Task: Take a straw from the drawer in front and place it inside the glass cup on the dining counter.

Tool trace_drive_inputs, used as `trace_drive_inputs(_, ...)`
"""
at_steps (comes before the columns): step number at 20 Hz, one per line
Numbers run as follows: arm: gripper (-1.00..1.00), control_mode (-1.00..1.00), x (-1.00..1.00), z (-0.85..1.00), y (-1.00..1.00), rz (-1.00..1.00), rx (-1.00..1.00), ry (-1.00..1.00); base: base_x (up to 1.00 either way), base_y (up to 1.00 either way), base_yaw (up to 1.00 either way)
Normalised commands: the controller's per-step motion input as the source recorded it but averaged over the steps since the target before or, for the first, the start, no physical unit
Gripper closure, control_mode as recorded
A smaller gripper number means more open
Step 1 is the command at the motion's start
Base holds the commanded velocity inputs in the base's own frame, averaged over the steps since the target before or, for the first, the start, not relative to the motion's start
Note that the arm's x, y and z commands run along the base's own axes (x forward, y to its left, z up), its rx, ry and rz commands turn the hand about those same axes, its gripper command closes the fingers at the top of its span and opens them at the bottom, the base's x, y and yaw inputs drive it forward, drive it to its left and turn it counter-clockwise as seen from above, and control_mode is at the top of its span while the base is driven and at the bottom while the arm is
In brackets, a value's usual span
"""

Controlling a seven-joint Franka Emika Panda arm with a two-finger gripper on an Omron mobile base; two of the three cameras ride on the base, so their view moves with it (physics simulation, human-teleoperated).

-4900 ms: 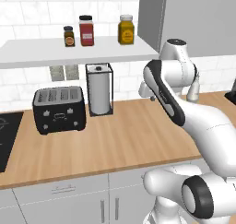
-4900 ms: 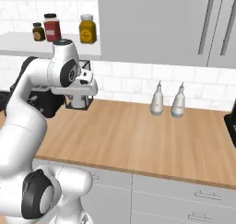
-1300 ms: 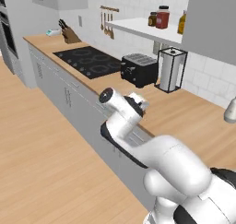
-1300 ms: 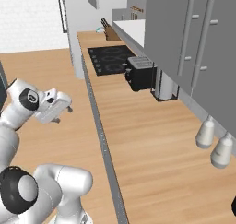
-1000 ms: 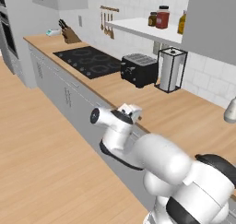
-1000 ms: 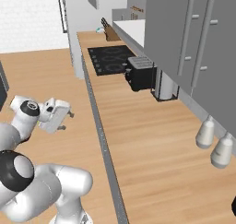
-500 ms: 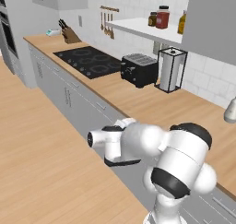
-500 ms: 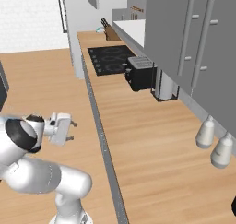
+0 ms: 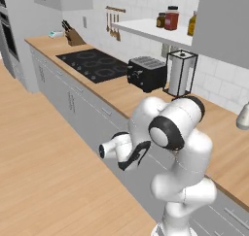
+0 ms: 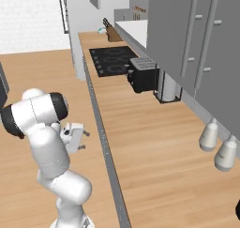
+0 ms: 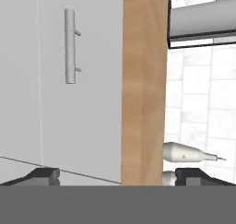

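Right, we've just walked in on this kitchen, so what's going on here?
The robot arm is bent low in front of the cabinets under the wood counter. Its gripper is open and empty, and faces the closed drawer and its bar handle. The drawer is not yet opened, so fetching the straw has not begun.

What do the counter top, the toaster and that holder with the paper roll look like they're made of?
The counter top looks like light wood with a matt finish, judging by its warm tan colour and faint grain. The toaster appears to be black metal or plastic, slightly glossy; the rendering leaves that open. The paper roll holder seems to be thin dark wire or metal rod, framing a white roll.
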Motion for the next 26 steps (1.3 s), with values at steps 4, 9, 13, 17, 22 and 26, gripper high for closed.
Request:
trace_drive_inputs(4,-1.0,-1.0,0.45,-0.4,-0.05,-0.02,0.0,0.0,0.0,0.0,0.0)
trace_drive_inputs(9,-1.0,-1.0,0.49,-0.3,-0.15,-0.03,0.0,0.0,0.0,0.0,0.0)
trace_drive_inputs(13,-1.0,-1.0,0.69,-0.22,-0.29,0.0,0.0,0.0,0.0,0.0,0.0)
trace_drive_inputs(17,-1.0,-1.0,0.78,-0.27,-0.34,0.0,0.0,0.0,0.0,0.0,0.0)
trace_drive_inputs(22,-1.0,-1.0,0.45,-0.46,-0.33,0.0,0.0,0.03,0.0,0.0,0.0)
trace_drive_inputs(26,-1.0,-1.0,0.27,-0.52,-0.38,0.0,0.0,0.01,0.0,0.0,0.0)
